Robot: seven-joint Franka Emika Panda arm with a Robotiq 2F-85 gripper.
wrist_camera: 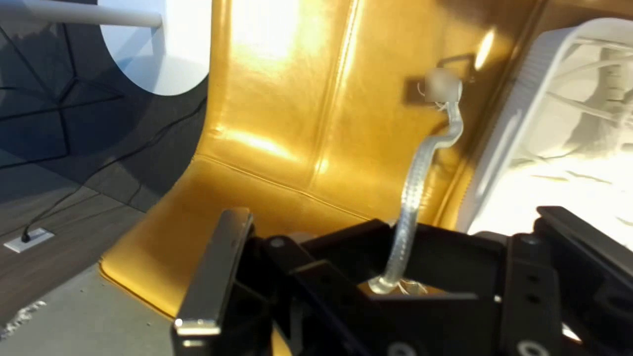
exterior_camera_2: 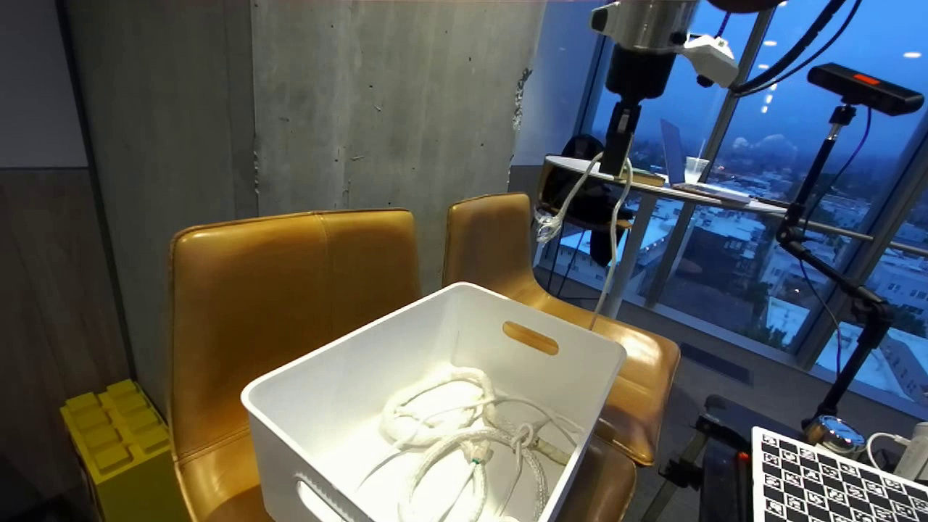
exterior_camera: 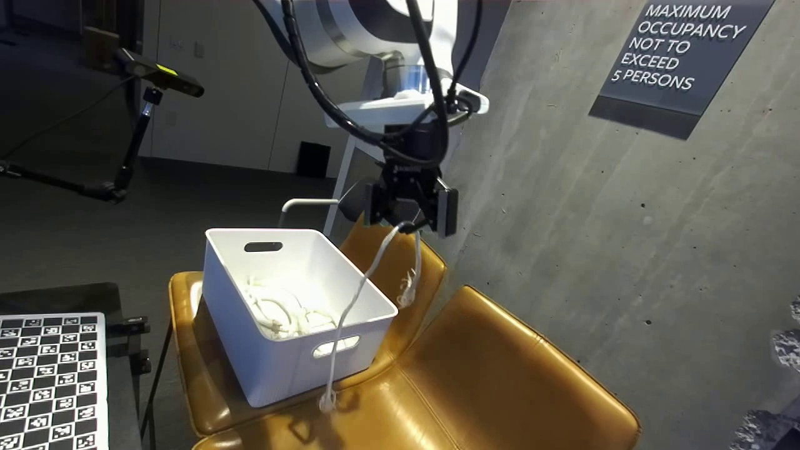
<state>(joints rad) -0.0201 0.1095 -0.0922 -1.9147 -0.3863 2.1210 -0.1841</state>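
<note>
The tool (exterior_camera: 410, 220) holds a rope (wrist_camera: 412, 190), pinched at the tool's middle where dark inner parts meet; the outer plates stand wide apart. From there the rope hangs in two strands: a short one with a frayed tip, and a long one reaching down to a tan chair (exterior_camera: 512, 369); whether it touches the seat I cannot tell. Just beside it a white bin (exterior_camera: 300, 375) sits on a matching seat (exterior_camera_2: 290, 304), with white coils (exterior_camera_2: 471, 436) inside. A checkered board (exterior_camera: 53, 381) shows in both exterior views. Behind is a concrete wall (exterior_camera: 625, 237); in an exterior view it carries a sign (exterior_camera: 672, 59). In an exterior view a yellow block (exterior_camera_2: 116, 442) stands near the bin
</note>
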